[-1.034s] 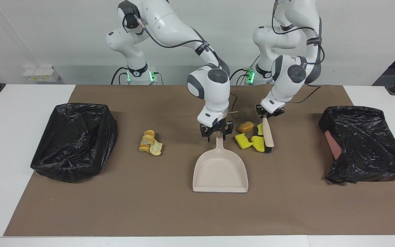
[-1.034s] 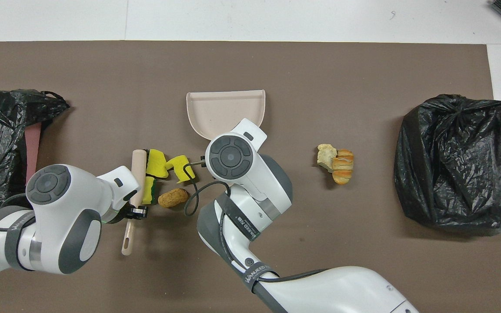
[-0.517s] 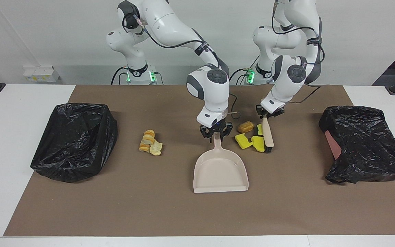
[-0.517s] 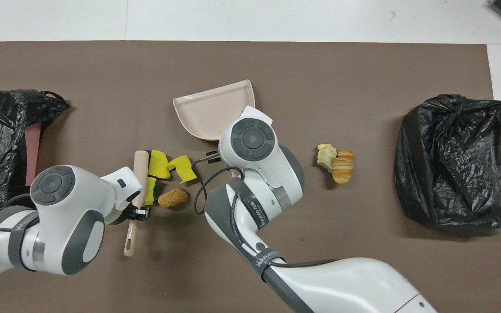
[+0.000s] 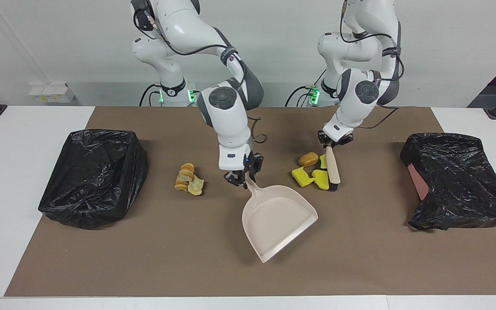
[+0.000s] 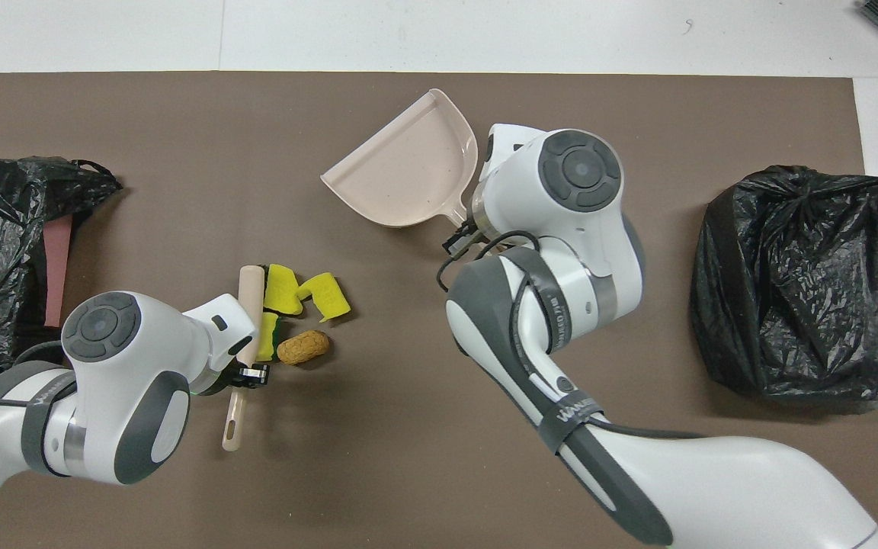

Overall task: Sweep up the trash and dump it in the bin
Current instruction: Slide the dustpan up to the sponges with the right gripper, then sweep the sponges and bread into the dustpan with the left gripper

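Between our two grippers sit the yellow sponge chunks [image 5: 311, 177] and bread lump [image 5: 308, 159], touching the brush [image 5: 332, 168] our left gripper [image 5: 334, 141] clenches; our right gripper [image 5: 243, 173] grasps the dustpan [image 5: 277, 221] handle, bread pieces [image 5: 188, 178] just beside

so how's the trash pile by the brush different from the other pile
The sponge pile is mostly bright yellow chunks plus one golden-brown lump; the bread pile is pale tan and cream. The sponge pile touches the brush, which the left claw holds; the bread pile lies alone beside the right claw, which holds the dustpan. Both rest on the brown mat, unswept.
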Available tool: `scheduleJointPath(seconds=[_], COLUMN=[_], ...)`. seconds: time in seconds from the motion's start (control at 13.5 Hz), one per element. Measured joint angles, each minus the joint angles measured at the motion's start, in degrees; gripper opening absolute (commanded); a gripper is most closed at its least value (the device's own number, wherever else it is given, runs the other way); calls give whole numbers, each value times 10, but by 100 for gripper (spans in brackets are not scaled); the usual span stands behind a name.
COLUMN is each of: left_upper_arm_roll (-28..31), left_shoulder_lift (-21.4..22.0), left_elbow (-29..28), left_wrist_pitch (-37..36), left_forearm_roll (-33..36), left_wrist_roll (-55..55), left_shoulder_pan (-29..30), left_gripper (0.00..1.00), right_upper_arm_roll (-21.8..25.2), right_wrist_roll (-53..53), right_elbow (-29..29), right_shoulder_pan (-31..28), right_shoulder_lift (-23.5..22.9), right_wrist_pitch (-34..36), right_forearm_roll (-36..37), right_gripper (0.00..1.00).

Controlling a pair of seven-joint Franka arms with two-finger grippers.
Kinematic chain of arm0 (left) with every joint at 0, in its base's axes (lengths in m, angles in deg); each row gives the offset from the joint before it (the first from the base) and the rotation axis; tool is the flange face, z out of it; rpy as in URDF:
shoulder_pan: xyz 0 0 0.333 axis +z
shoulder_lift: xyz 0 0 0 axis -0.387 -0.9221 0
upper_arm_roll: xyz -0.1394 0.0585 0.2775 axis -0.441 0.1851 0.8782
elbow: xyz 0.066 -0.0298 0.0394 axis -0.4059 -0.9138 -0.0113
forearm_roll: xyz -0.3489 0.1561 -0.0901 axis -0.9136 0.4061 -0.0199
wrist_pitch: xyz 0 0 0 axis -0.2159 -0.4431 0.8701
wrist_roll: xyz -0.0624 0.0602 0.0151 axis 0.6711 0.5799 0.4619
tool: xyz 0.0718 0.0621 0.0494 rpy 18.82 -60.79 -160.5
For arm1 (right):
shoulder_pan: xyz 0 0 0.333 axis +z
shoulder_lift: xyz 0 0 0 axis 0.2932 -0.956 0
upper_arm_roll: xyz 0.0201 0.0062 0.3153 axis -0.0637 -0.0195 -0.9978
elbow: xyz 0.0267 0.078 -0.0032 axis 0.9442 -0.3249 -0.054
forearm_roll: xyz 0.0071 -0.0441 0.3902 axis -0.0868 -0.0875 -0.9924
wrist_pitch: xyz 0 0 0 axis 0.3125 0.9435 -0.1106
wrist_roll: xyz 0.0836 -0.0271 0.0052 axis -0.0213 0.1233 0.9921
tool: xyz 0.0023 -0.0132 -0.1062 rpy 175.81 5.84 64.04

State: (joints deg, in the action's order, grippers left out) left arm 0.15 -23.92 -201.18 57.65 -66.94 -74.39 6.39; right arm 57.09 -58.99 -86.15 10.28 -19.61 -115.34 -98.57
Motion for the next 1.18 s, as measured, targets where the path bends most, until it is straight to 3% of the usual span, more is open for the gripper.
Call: scheduleJointPath(seconds=[0.37,0.89,1.18], left_upper_arm_roll=[0,-1,-1], left_shoulder_lift=[1,5,5], left_elbow=[0,0,0], left_wrist_pitch=[-8,-21,-21], left_forearm_roll=[0,0,-2], left_wrist_roll=[-45,-128,-158], left_shoulder_pan=[-17,-45,-59], left_gripper=[0,0,0], right_upper_arm_roll=[-1,-3,-3], right_wrist_roll=[271,400,371], right_elbow=[-59,-165,-202], right_shoulder_pan=[-27,19,41], right_shoulder_lift=[45,101,108], right_wrist_pitch=[51,45,-1], right_forearm_roll=[0,55,55], right_gripper=[0,0,0])
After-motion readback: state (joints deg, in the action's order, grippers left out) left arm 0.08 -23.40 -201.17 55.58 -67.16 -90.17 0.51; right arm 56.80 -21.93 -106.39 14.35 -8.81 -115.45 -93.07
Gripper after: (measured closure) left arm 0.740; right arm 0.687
